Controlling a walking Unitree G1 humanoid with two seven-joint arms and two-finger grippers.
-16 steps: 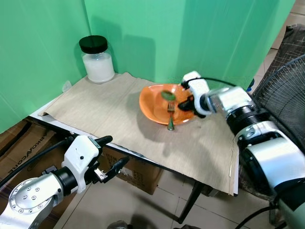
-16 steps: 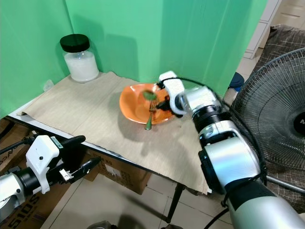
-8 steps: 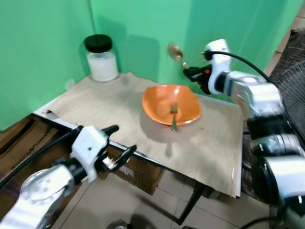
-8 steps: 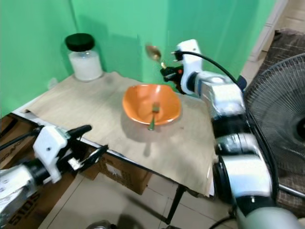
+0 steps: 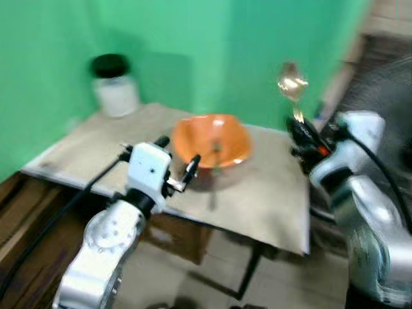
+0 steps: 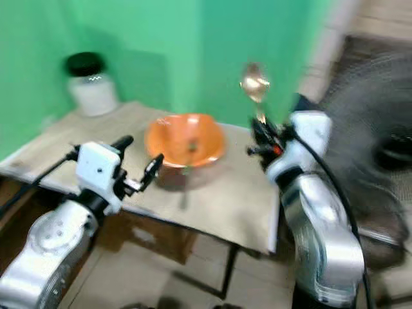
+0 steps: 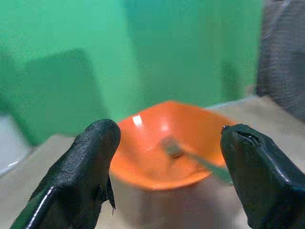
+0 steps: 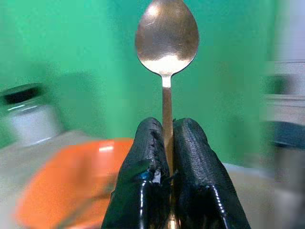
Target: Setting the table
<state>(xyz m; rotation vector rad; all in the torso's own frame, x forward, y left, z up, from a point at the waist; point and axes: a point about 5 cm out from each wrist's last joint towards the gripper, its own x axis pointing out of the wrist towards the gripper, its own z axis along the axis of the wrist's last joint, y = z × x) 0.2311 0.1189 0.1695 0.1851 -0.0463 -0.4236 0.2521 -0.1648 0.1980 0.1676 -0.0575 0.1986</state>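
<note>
An orange bowl [image 5: 211,140] sits on the tan cloth [image 5: 270,193], with a fork [image 7: 188,155] leaning inside it. My right gripper [image 5: 301,132] is shut on a metal spoon [image 5: 292,84], held upright above the table's right edge, to the right of the bowl. The spoon's handle is pinched between the black fingers [image 8: 148,157] in the right wrist view. My left gripper [image 5: 177,156] is open, raised at the table's front edge just in front of the bowl, nothing between its fingers [image 7: 90,157].
A glass jar [image 5: 114,87] with a black lid and white contents stands at the table's back left corner. Green walls close the back and left. Brown boxes [image 5: 19,212] sit under the table. A fan's mesh [image 6: 380,109] shows blurred at the right.
The view has shifted and blurred. My right gripper carried the spoon up and to the right of the bowl. My left gripper rose from in front of the table edge toward the bowl.
</note>
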